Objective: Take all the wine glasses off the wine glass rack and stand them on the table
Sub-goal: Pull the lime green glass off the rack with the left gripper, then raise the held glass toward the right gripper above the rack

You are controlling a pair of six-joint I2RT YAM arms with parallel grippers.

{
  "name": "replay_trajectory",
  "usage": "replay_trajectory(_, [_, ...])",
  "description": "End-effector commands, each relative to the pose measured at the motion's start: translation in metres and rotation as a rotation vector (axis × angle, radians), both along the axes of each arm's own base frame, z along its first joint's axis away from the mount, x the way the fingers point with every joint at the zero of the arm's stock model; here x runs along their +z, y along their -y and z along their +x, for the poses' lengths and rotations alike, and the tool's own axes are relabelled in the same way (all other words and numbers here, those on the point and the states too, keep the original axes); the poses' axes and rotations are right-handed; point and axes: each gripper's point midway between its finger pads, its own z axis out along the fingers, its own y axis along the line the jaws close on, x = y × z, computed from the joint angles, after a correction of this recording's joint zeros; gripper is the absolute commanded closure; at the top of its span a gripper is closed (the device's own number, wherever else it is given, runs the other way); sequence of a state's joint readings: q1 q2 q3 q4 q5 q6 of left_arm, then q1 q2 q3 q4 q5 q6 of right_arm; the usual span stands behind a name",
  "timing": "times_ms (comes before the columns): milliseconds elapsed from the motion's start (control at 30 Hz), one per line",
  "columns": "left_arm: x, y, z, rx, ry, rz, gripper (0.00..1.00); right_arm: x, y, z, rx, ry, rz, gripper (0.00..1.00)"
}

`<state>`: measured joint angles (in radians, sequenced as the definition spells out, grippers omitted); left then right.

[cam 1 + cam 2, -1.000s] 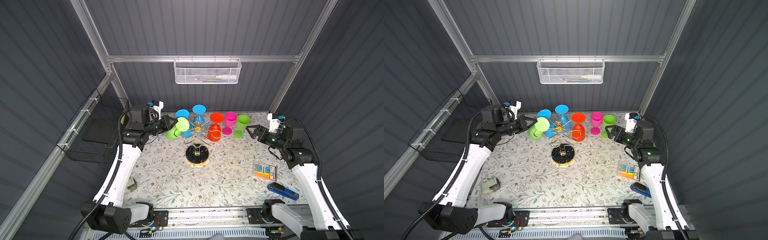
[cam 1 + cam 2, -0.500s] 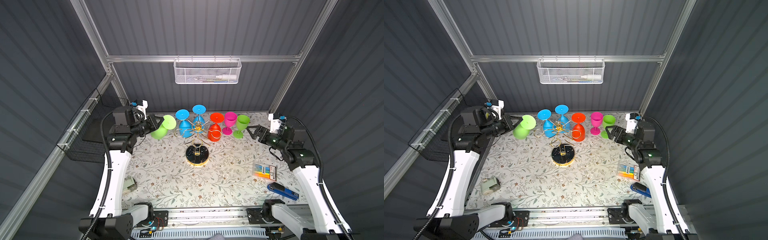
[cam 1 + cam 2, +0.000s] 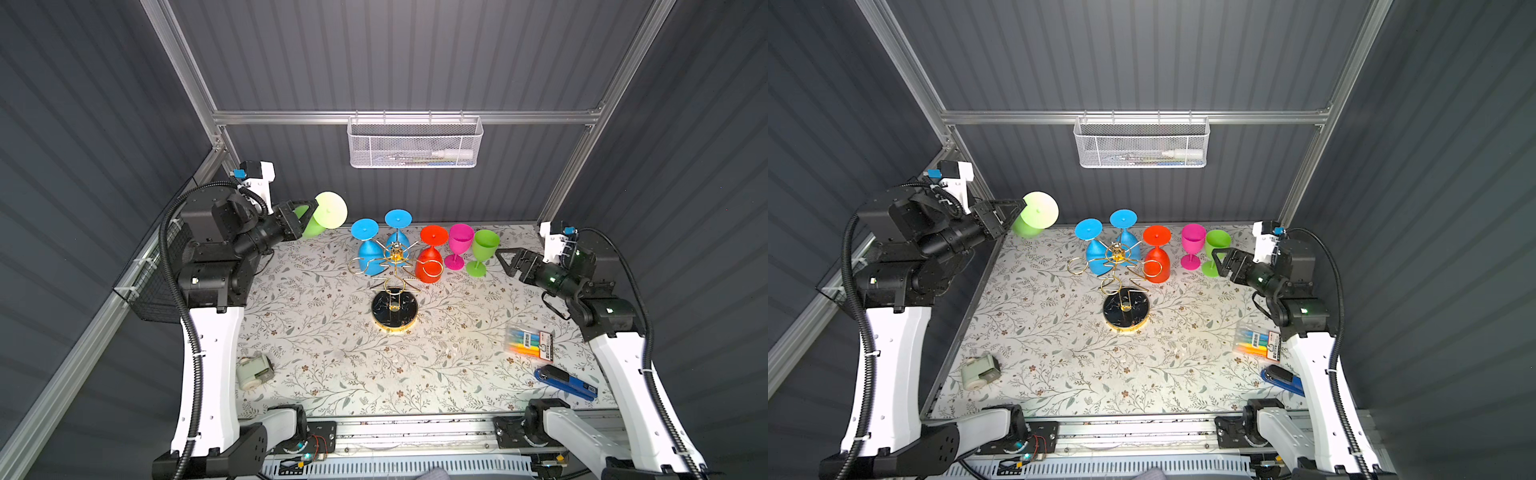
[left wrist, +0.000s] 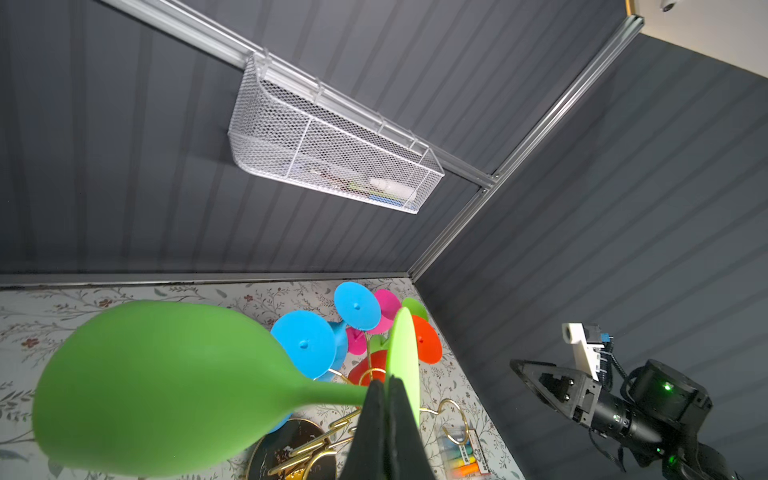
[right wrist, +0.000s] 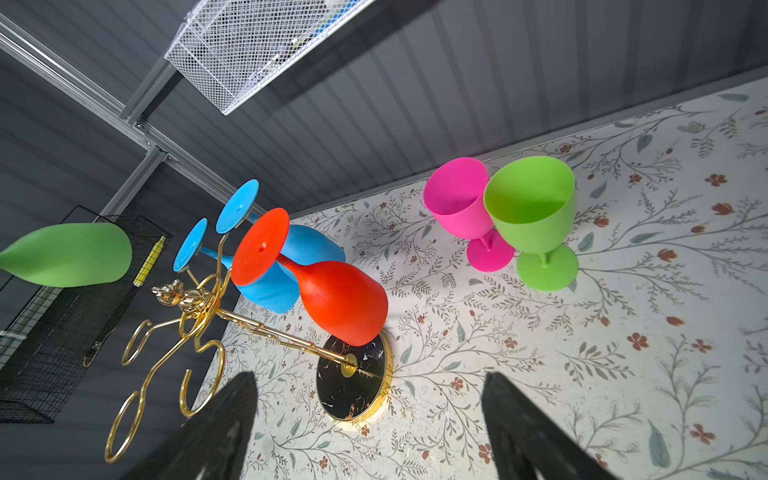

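Above the far left corner of the table [image 3: 316,332], the left fingers [image 4: 370,436] are clamped on the stem of a light green wine glass [image 3: 328,211]. It is held tilted in the air, well apart from the wine glass rack [image 3: 395,309]. The rack stands mid-table and carries two blue glasses [image 3: 368,253] and a red glass [image 3: 430,266]. The right fingers [image 5: 216,432] stand apart and empty, near an upright green glass [image 3: 484,245].

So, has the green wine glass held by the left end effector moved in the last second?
Yes. The green wine glass moved left, away from the wine glass rack, held in the shut left end effector.
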<state>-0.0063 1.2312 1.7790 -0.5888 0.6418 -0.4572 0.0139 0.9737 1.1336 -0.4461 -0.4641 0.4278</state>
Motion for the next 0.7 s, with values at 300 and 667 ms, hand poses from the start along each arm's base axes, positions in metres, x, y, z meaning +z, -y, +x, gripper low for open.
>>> replay_trajectory(300, [0.063,0.034,-0.014,-0.321,0.118,-0.233,1.0,0.078,-0.025,-0.012,0.129,0.265,-0.037,0.13])
replay_trajectory(667, [0.06,0.074,-0.015,-0.529,0.06,-0.3,1.0,0.122,-0.107,-0.045,0.379,0.582,-0.213,0.11])
